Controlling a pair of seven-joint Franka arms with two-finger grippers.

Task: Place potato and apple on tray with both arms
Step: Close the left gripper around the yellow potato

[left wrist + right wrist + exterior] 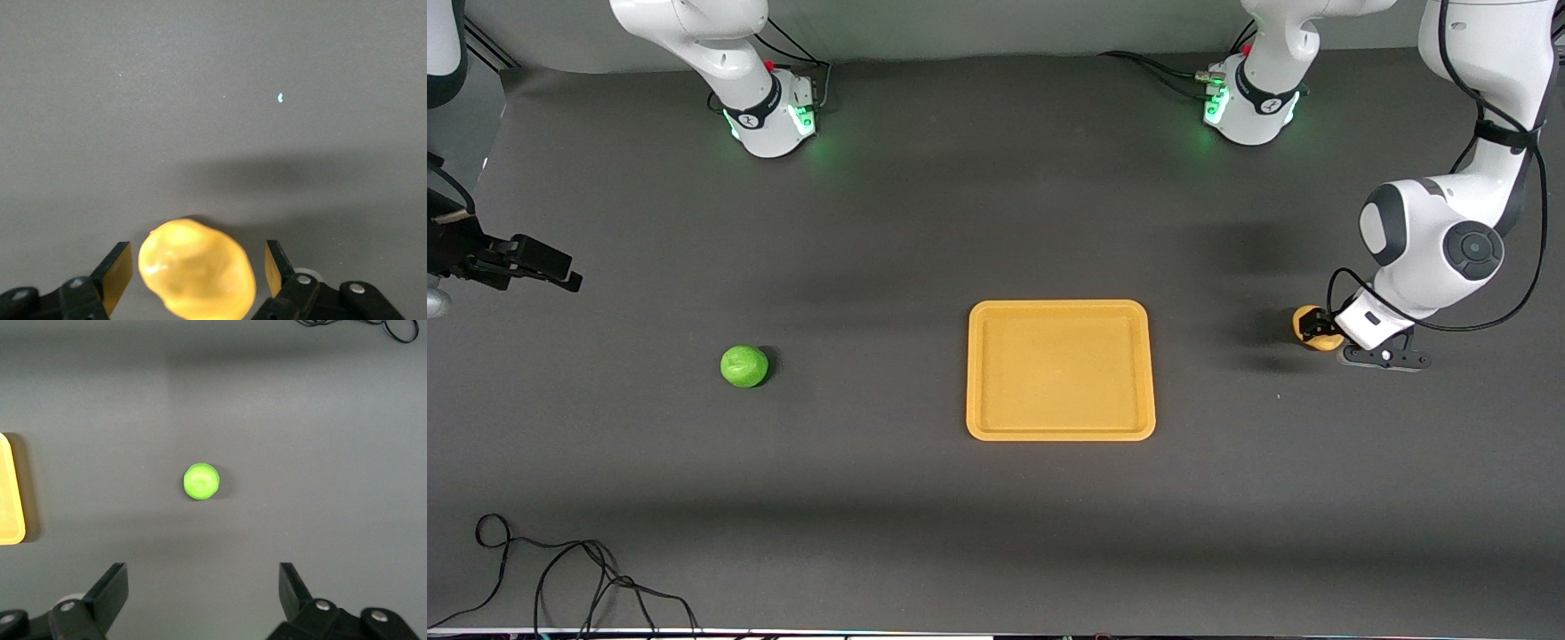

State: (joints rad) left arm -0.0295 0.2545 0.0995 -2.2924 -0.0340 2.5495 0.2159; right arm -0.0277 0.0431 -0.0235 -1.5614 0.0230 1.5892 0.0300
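Jaws: left gripper (193, 277) straddles potato (1316, 327), gaps both sides; right gripper (200, 600) wide open, empty, high above apple (744, 366) | tray (1060, 431) mid-surface, bare, between both | potato on surface, left arm's end.

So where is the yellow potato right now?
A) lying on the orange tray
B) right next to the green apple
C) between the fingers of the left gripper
C: the potato sits on the table between the left gripper's two spread fingers, while the tray holds nothing.
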